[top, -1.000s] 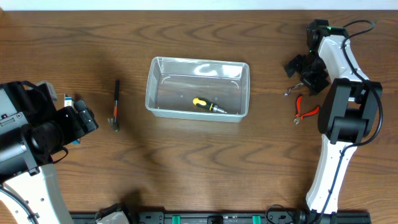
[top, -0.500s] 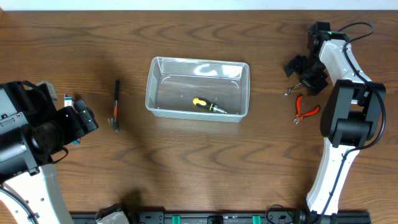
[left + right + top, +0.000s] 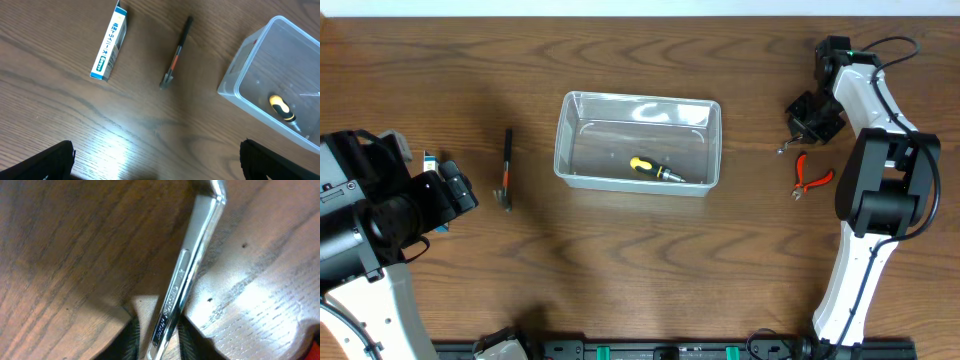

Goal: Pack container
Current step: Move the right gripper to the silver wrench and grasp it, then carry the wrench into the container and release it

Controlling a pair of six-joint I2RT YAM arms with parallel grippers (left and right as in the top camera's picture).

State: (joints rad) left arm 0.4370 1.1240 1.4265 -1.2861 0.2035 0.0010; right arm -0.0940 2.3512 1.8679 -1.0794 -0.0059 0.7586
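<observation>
The clear plastic container (image 3: 565, 140) sits mid-table, and the left wrist view shows it at the right (image 3: 235, 85). Inside it lies a yellow-and-black screwdriver (image 3: 653, 169) (image 3: 282, 107). At the far right my right gripper (image 3: 810, 125) is down at the table. In its wrist view the gripper (image 3: 157, 340) is closing on a shiny steel wrench (image 3: 185, 280), with a ribbed pad (image 3: 131, 340) on either side of the shaft. The wrench's tip (image 3: 783, 149) shows on the table. My left gripper (image 3: 455, 190) (image 3: 157, 160) stands open and empty at the left.
Red-handled pliers (image 3: 812, 176) lie just below the right gripper. A thin black tool (image 3: 507, 170) (image 3: 176, 55) lies left of the container. A small blue-white box (image 3: 110, 42) lies next to the left gripper.
The right gripper's jaws are closing in from wide open onto the wrench. The right arm shifted slightly earlier. The left arm has not moved.
</observation>
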